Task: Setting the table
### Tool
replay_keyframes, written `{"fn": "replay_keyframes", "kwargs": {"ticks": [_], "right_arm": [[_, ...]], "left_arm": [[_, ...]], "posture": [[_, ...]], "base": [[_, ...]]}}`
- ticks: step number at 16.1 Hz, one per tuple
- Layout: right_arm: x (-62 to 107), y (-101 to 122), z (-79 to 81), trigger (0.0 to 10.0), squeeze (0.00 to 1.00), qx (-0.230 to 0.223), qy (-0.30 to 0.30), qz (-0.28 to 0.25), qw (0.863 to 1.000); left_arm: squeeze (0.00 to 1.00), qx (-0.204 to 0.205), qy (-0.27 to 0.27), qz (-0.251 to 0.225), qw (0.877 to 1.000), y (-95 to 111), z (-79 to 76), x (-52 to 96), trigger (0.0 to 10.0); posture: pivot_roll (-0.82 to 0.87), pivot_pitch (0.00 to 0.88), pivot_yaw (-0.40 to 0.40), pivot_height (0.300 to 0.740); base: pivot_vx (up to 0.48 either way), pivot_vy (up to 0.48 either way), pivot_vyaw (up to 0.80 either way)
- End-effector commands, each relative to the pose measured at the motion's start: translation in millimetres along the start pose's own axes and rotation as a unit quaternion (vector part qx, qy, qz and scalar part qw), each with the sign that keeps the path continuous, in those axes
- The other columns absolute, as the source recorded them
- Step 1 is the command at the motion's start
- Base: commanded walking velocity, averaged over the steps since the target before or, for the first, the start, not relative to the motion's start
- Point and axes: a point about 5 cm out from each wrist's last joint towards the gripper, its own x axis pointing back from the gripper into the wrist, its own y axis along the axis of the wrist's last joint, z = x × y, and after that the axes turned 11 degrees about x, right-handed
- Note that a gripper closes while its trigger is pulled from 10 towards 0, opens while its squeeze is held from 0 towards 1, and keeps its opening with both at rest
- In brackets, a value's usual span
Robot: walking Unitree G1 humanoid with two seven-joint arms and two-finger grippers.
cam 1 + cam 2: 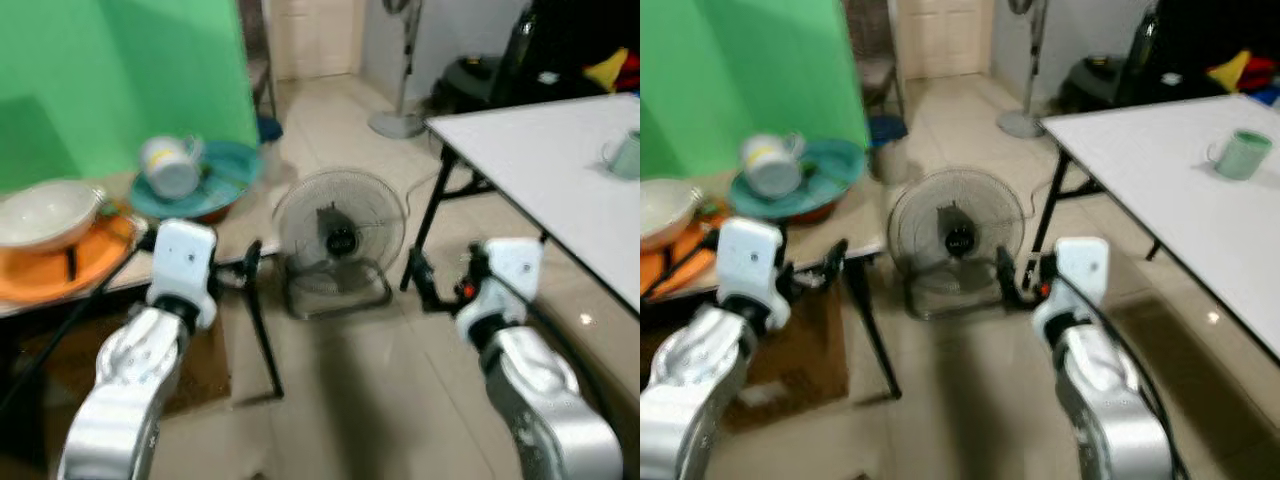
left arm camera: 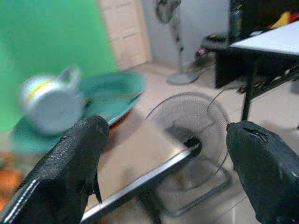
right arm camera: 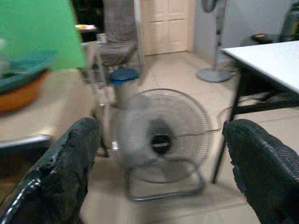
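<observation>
White table [image 1: 1160, 160] on the right bears a pale green mug [image 1: 1243, 154]. Teal plate [image 1: 215, 180] on the left table holds a tipped white cup [image 1: 170, 166]. Left gripper [image 2: 168, 154] and right gripper [image 3: 161, 158] are spread wide, empty.

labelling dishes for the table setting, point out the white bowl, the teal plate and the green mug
white bowl [image 1: 45, 212], left eye view, inner wall
teal plate [image 1: 228, 170], left eye view, bare right rim
green mug [image 1: 1243, 155], right eye view, side of body
</observation>
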Motion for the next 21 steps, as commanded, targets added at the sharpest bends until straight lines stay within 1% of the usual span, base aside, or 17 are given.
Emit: {"fn": "replay_keyframes", "kwargs": {"ticks": [1, 3, 6, 8, 12, 15, 16, 17, 21], "right_arm": [[-0.6, 4, 0.3, 10.0, 0.00, -0.007, 0.011, -0.008, 1.000], [0.2, 6, 1.9, 10.0, 0.00, -0.020, 0.020, -0.013, 1.000], [-0.5, 8, 3.8, 10.0, 0.00, -0.012, 0.029, -0.016, 0.999], [-2.3, 10, 4.9, 10.0, 0.00, -0.002, 0.037, -0.023, 0.999], [-5.6, 13, 6.6, 10.0, 0.00, -0.005, 0.050, -0.029, 0.998], [-7.2, 15, 9.5, 10.0, 0.00, -0.009, 0.068, -0.031, 0.997], [-8.4, 18, 12.3, 10.0, 0.00, -0.003, 0.089, -0.036, 0.995], [-9.1, 19, 13.1, 10.0, 0.00, -0.001, 0.095, -0.038, 0.995], [-13.1, 23, 15.9, 10.0, 0.00, 0.003, 0.109, -0.045, 0.993]], "left_arm": [[0.00, -0.001, 0.008, -0.009, 1.000, 5, 1.6, -1.3, 10.0], [0.00, 0.008, 0.005, -0.016, 1.000, 7, 0.9, -2.5, 10.0], [0.00, 0.004, -0.001, -0.020, 1.000, 9, 0.2, -1.5, 10.0], [0.00, 0.003, -0.008, -0.025, 1.000, 12, 0.0, -0.7, 10.0], [0.00, -0.001, -0.009, -0.027, 1.000, 15, -0.4, -1.0, 10.0], [0.00, -0.006, -0.009, -0.028, 1.000, 16, -0.2, -0.3, 10.0], [0.00, -0.008, -0.008, -0.028, 1.000, 17, 0.1, 0.3, 10.0], [0.00, -0.009, -0.007, -0.029, 1.000, 17, 0.3, 0.8, 10.0], [0.00, -0.013, -0.003, -0.031, 0.999, 20, 1.6, 2.5, 10.0]], "posture": [[0.15, 0.000, 0.032, 0.740], [0.15, 0.000, 0.032, 0.740], [0.15, 0.000, 0.031, 0.740], [0.15, 0.000, 0.031, 0.740], [0.17, 0.000, 0.021, 0.740], [0.17, 0.000, 0.017, 0.740], [0.17, 0.000, 0.012, 0.740], [0.18, 0.000, 0.011, 0.740], [0.19, 0.000, 0.005, 0.740]], "base": [[0.000, 0.000, 0.00], [0.000, 0.000, 0.00], [0.085, 0.000, 0.00], [0.336, 0.000, 0.80], [0.349, 0.000, 0.80], [0.350, 0.000, 0.14], [0.349, 0.000, 0.00], [0.345, 0.000, 0.00], [0.352, 0.000, 0.80]]}}
